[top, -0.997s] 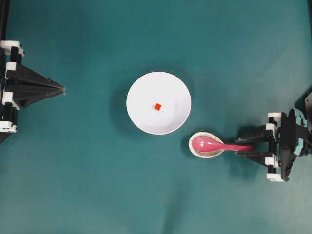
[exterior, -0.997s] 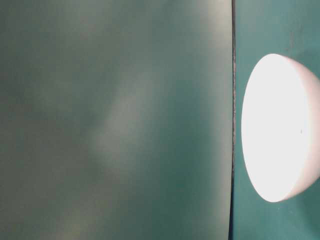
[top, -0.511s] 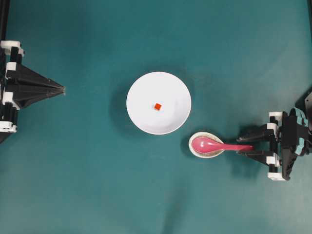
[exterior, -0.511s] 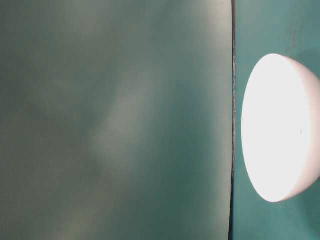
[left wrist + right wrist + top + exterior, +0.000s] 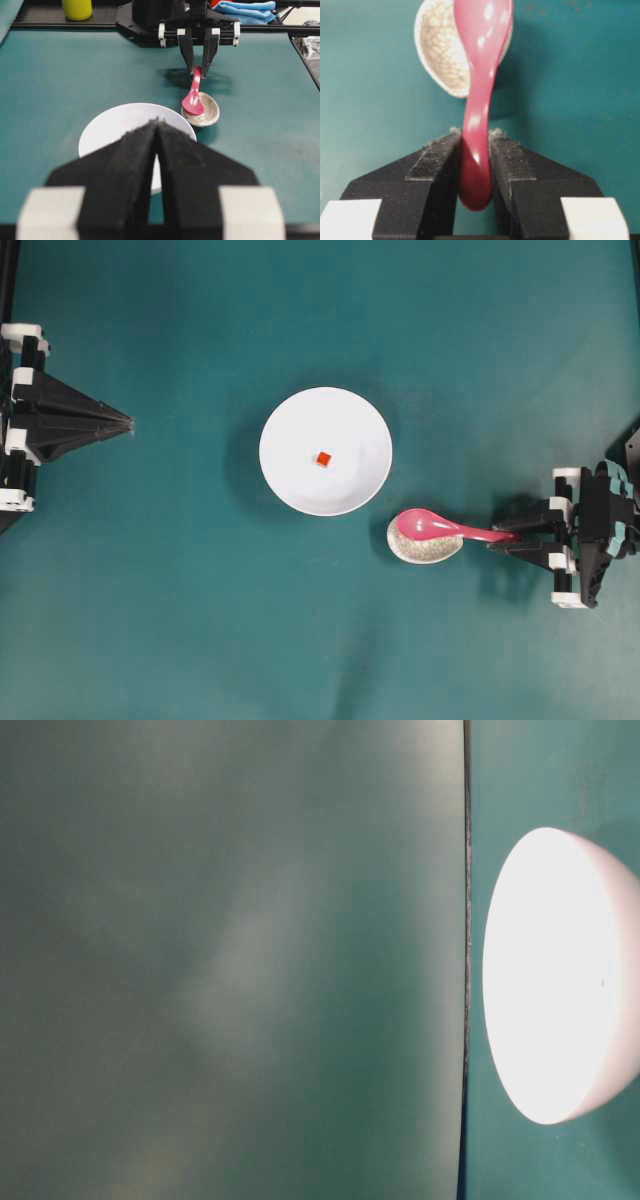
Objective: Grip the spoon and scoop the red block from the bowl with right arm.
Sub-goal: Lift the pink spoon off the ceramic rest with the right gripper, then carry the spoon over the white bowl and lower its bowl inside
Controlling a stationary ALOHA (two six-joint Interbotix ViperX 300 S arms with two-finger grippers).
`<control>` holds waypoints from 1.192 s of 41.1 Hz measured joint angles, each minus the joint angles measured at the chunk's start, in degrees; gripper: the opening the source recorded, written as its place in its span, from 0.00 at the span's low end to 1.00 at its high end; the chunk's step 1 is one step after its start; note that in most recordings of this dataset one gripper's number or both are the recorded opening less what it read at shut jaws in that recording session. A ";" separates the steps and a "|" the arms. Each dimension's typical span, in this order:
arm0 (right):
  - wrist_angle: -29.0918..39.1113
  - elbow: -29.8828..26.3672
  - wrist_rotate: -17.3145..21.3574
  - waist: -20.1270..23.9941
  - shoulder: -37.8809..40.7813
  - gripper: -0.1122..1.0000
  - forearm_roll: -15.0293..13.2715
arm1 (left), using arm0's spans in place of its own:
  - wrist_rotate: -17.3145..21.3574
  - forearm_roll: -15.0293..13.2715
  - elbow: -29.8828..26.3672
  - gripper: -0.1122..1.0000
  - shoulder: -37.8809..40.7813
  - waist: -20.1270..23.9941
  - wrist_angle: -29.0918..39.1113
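Note:
The pink spoon [image 5: 440, 528] hangs with its scoop just above the small speckled dish [image 5: 425, 545], its handle pointing right. My right gripper [image 5: 503, 538] is shut on the end of the handle; in the right wrist view both pads [image 5: 506, 159] press on the spoon [image 5: 479, 100]. The white bowl [image 5: 290, 475] sits mid-table with the tiny red block [image 5: 323, 459] inside. My left gripper [image 5: 130, 423] is shut and empty at the far left. In the left wrist view the bowl [image 5: 107, 127], spoon [image 5: 193, 97] and right gripper [image 5: 198, 74] show; the block is hidden there.
The table-level view shows only the bowl's white side [image 5: 560, 975] and blurred green. In the left wrist view a yellow cup [image 5: 77, 8] and blue cloth [image 5: 245, 9] lie beyond the table's far edge.
The spoon's scoop has risen off the speckled dish and shifted slightly toward the bowl, with the right gripper shut on the handle. The left arm has not moved.

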 measured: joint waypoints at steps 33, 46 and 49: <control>0.00 -0.09 -8.53 0.00 -12.57 0.32 -0.26 | 0.00 0.00 0.00 0.10 0.09 0.00 0.09; 1.41 -1.14 -14.50 -1.67 -22.41 0.32 -0.18 | 0.00 0.00 -0.44 0.10 0.00 0.00 0.09; 3.08 -2.02 -16.44 -2.64 -24.87 0.32 -0.18 | 0.00 -0.09 -0.44 0.10 0.00 0.00 0.00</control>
